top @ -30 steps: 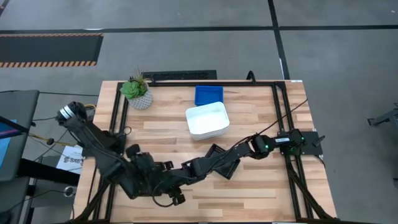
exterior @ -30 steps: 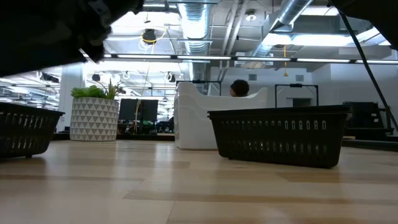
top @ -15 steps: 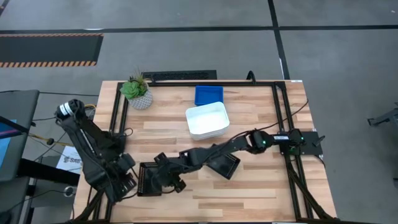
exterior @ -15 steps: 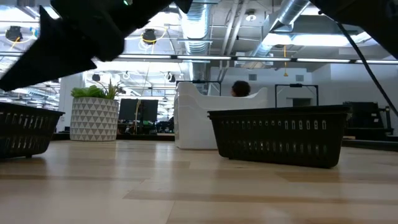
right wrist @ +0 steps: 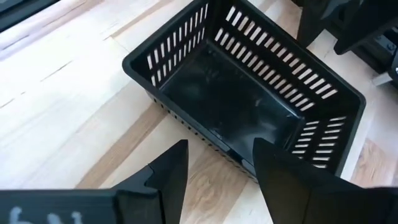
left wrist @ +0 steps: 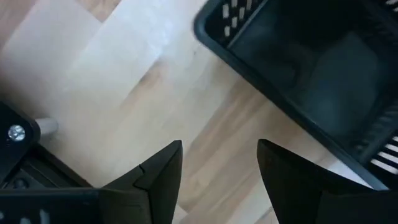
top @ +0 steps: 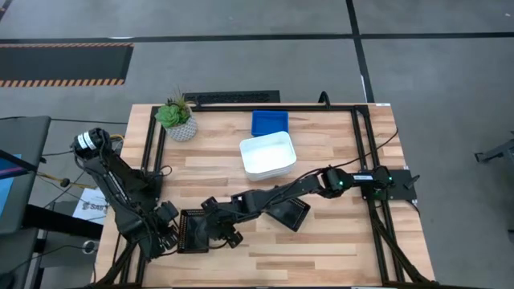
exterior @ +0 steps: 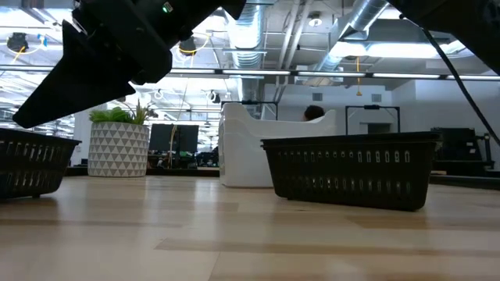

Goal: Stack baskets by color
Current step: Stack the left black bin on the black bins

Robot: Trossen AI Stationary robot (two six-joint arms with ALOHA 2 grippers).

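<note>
Two black baskets rest on their bases on the table. One point(top: 193, 231) is near the front left and shows in the right wrist view point(right wrist: 249, 93) and the left wrist view point(left wrist: 311, 68). The other point(top: 287, 213) is nearer the middle point(exterior: 351, 168). A white basket point(top: 267, 154) and a blue basket point(top: 268, 122) sit farther back. My left gripper point(left wrist: 219, 146) hangs open over bare wood just left of the left black basket, pointing down. My right gripper point(right wrist: 219, 146) is open at that basket's right side, slanting down, its fingertips over the nearest wall with no contact visible.
A small potted plant point(top: 177, 119) in a white patterned pot stands at the far left corner point(exterior: 117, 148). Black frame rails point(top: 148, 160) run along the table's left and right sides. Bare wood lies along the near edge and at the right.
My left gripper has swung from over the left black basket toward the table's left edge and sunk, uncovering the basket, which stays in place. My right gripper has moved a little toward the back and rolled.
</note>
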